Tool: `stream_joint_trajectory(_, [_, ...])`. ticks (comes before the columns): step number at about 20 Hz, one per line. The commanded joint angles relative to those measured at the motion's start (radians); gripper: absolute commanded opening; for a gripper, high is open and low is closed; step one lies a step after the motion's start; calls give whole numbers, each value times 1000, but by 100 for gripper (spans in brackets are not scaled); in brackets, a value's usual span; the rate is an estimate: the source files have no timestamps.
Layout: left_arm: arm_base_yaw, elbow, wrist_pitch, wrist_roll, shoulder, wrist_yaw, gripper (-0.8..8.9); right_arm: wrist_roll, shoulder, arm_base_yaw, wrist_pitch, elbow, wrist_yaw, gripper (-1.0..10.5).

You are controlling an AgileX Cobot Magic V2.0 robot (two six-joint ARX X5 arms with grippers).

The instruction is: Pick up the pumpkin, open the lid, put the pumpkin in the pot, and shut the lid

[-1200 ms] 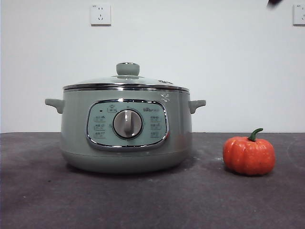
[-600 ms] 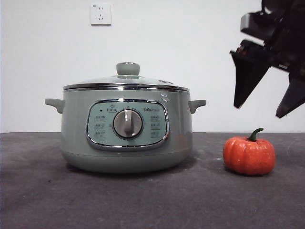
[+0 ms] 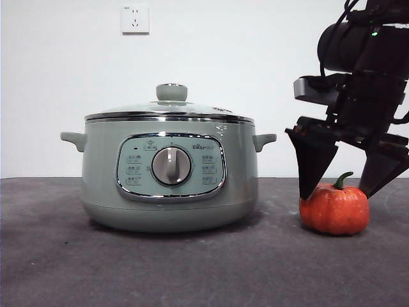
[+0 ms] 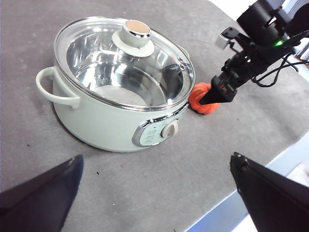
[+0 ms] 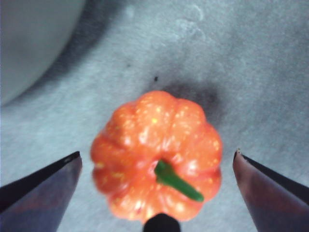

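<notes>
The pumpkin [image 3: 334, 210] sits on the table [image 3: 192, 268] beside the pot [image 3: 169, 173], apart from it, stem up. Right gripper [image 3: 342, 185] is directly above it, jaws spread wide either side, holding nothing. Judged light, rigid and ribbed; grip across the body's flanks, clear of the stem. Lid [image 3: 169, 109] is on. Left gripper [image 4: 154, 193] waits, wide open and empty.

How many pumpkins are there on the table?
1. The pumpkin sits on the table to the side of the pot, right under the right gripper, whose open jaws straddle it. Through the glass lid, the pot looks empty.
</notes>
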Motion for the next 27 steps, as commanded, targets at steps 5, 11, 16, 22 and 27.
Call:
stream_joint_trajectory(5, [0, 3, 9, 2, -1, 1, 754, 0, 11, 7, 5, 1, 11, 408])
stream_joint_trajectory(11, [0, 3, 9, 2, -1, 1, 754, 8, 11, 7, -6, 1, 6, 83])
stream_joint_trajectory(16, [0, 3, 21, 2, -1, 0, 754, 8, -16, 6, -10, 1, 12, -12])
stream_joint_trajectory(22, [-11, 54, 90, -21, 111, -3, 753, 48, -282, 8, -39, 1, 11, -12])
stream_joint_trajectory(27, [-102, 187, 188, -19, 318, -63, 753, 48, -532, 15, -86, 1, 6, -12])
